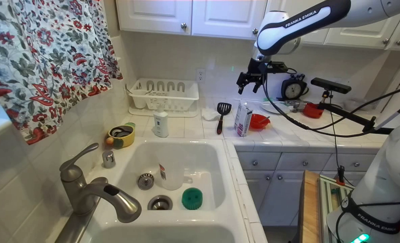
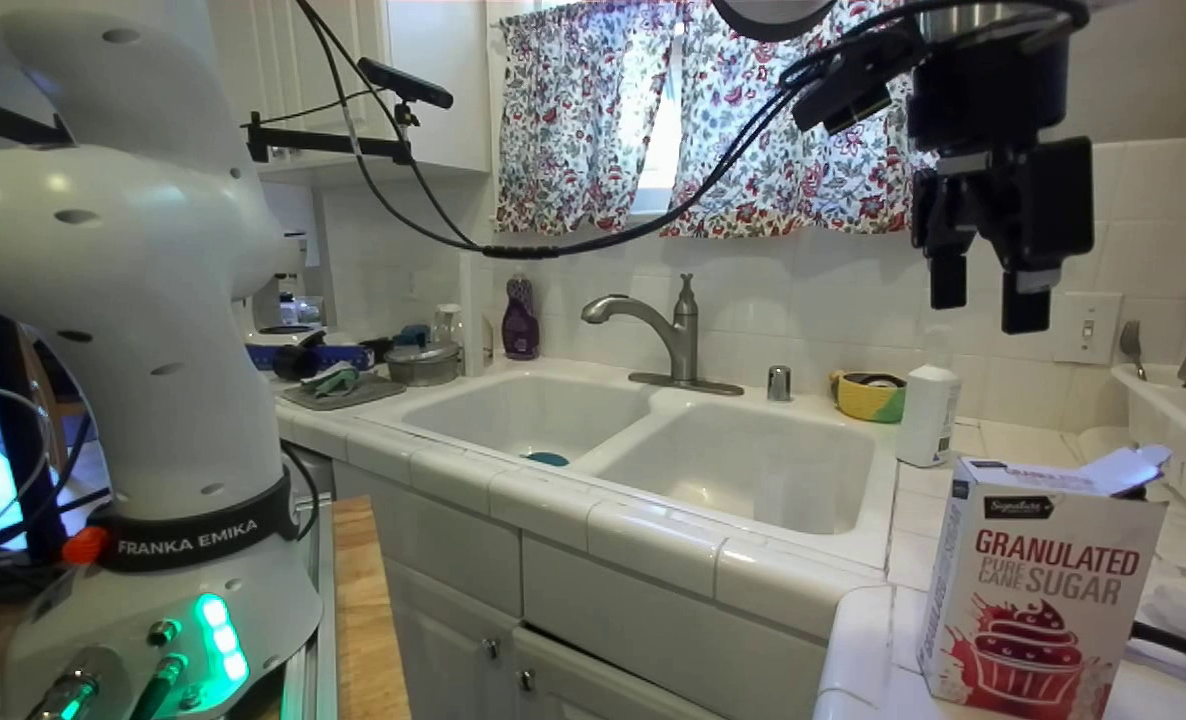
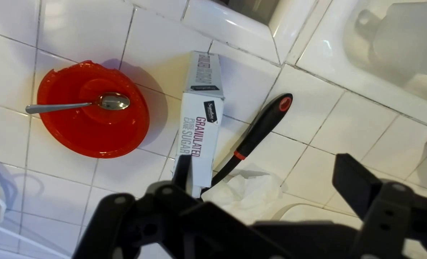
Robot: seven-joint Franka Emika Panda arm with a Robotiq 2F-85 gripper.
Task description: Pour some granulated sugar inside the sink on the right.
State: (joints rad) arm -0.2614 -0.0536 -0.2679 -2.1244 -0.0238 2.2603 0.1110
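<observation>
The granulated sugar is a white box (image 2: 1048,590) standing upright on the tiled counter, its top flap raised. It also shows in an exterior view (image 1: 243,119) and in the wrist view (image 3: 201,126). My gripper (image 1: 248,90) is open and empty above the box, well clear of it. In an exterior view the gripper (image 2: 987,300) hangs fingers down. In the wrist view the gripper (image 3: 263,165) has its fingers wide apart, the left one overlapping the box in the picture. The right basin of the white double sink (image 2: 753,450) also shows in an exterior view (image 1: 190,152).
A red bowl (image 3: 98,140) with a spoon and a black spatula (image 3: 264,126) lie beside the box. Crumpled paper (image 3: 246,194), a dish rack (image 1: 173,101) and a soap bottle (image 1: 161,123) are near. The basin holds a clear jug (image 1: 173,177) and green scrubber (image 1: 192,198).
</observation>
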